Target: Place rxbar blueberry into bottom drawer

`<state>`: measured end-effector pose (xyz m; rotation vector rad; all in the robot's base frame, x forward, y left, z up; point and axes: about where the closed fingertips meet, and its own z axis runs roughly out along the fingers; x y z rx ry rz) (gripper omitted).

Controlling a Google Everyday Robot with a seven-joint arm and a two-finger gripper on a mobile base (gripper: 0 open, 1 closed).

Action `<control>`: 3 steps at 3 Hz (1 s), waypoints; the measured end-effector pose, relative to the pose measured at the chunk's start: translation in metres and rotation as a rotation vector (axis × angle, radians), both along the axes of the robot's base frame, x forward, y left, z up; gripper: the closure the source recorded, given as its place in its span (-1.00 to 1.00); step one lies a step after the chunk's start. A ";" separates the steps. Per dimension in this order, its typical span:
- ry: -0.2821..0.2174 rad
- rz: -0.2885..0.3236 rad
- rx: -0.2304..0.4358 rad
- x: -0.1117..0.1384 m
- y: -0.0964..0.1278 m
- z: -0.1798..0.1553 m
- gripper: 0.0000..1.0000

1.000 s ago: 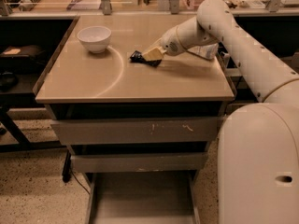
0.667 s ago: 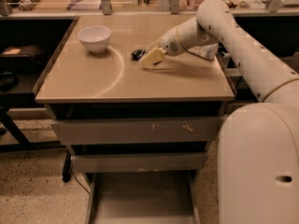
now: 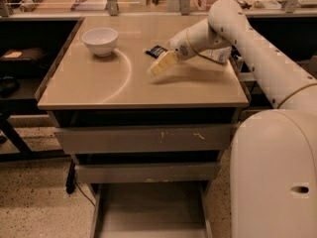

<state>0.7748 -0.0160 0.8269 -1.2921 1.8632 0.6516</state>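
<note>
The gripper [image 3: 161, 63] shows plainly over the middle of the table [image 3: 148, 90], its pale tip seen at an angle, and the jaws stand fully open and do not have hold of anything. The tip slants down toward the tabletop and casts a shadow just beneath itself, which suggests it hangs slightly above the surface and does not rest on it.

Right at that tip, on its far side, is the rxbar blueberry [image 3: 157, 50], a small dark wrapper that looks to be lying flat on the table. It is just beside the gripper, perhaps touching it. It is not caught at one edge but free. A white bowl [image 3: 100, 40] sits well apart from it, toward the table's far left corner.

The arm [image 3: 237, 29] reaches in from the right across the table's right edge. Below the tabletop the two upper drawers [image 3: 143, 139] are shut, and the bottom drawer [image 3: 148, 212] is pulled out, its grey floor bare in the part that shows.

By my judgement the task is at an early stage: the drawer is ready, but the bar is on the table, not in it. What remains is a sure grasp, a lift clear of the table edge, a carry down past the drawer fronts and a release into the tray.
</note>
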 end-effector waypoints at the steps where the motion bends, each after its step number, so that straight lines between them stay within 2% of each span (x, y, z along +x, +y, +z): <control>1: -0.020 -0.077 -0.002 0.020 -0.012 0.005 -1.00; 2: -0.028 -0.176 0.004 0.038 -0.026 0.006 -1.00; 3: -0.028 -0.246 0.011 0.049 -0.034 0.003 -1.00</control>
